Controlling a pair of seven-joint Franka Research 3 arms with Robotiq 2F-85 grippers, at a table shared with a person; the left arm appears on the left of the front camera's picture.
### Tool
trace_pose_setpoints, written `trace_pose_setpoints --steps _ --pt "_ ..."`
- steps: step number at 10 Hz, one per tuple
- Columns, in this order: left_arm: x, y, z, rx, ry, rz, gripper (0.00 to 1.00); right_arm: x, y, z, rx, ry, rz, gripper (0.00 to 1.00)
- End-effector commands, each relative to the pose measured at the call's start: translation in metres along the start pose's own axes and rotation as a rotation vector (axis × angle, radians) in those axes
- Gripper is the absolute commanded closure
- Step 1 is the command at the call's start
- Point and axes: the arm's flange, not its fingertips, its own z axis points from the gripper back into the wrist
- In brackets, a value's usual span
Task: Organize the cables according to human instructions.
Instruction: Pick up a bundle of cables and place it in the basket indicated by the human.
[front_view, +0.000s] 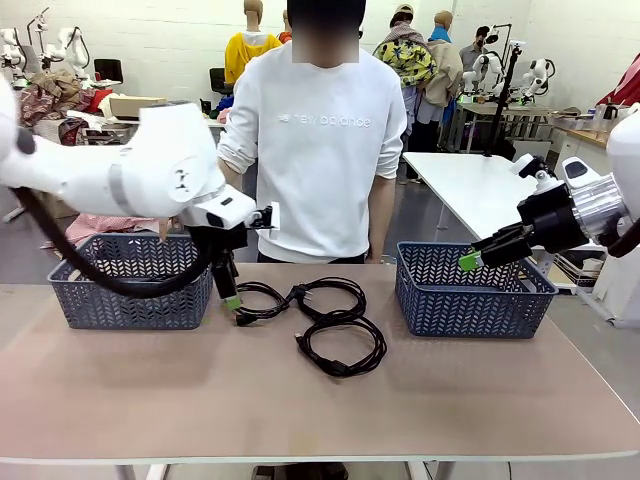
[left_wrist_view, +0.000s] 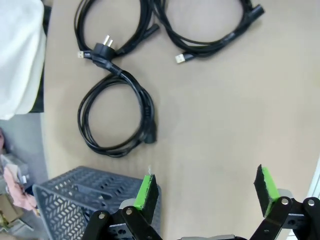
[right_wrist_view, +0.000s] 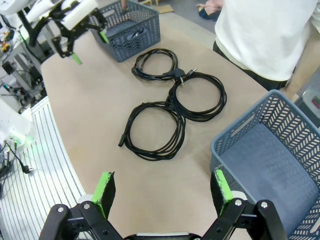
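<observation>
Tan surface (front_view: 300, 410) holds three thin black cables, each a coiled ring, clustered mid-table: one (right_wrist_view: 136, 69) near the left grey lattice basket (front_view: 130, 300), one (right_wrist_view: 221, 97) central and one (right_wrist_view: 150, 155) toward the robot. The right grey lattice basket (front_view: 470, 300) makes two. The left gripper (left_wrist_view: 205, 187) hangs beside the left basket, fingers wide. The right gripper (right_wrist_view: 162, 192) hovers at the right basket's edge, fingers wide. One person (front_view: 320, 150) in white stands behind.

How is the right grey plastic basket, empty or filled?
Empty as far as seen: the grey plastic lattice basket shows bare floor.

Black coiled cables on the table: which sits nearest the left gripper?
The coil beside the left grey plastic basket, just right of the left gripper; the other two lie farther right.
</observation>
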Motion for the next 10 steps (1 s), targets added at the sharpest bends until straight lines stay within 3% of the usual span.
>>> trace_pose_setpoints --steps 1,4,10 --pt "0.015 0.024 -0.003 -0.012 0.067 0.020 0.00 0.001 -0.003 -0.002 0.011 -0.030 0.018 0.00" --pt "0.023 0.040 -0.015 -0.026 0.074 0.028 0.00 0.001 -0.003 -0.002 0.011 -0.030 0.018 0.00" --pt "0.020 0.038 -0.018 -0.023 0.053 0.019 0.00 0.001 -0.003 -0.002 0.011 -0.030 0.018 0.00"
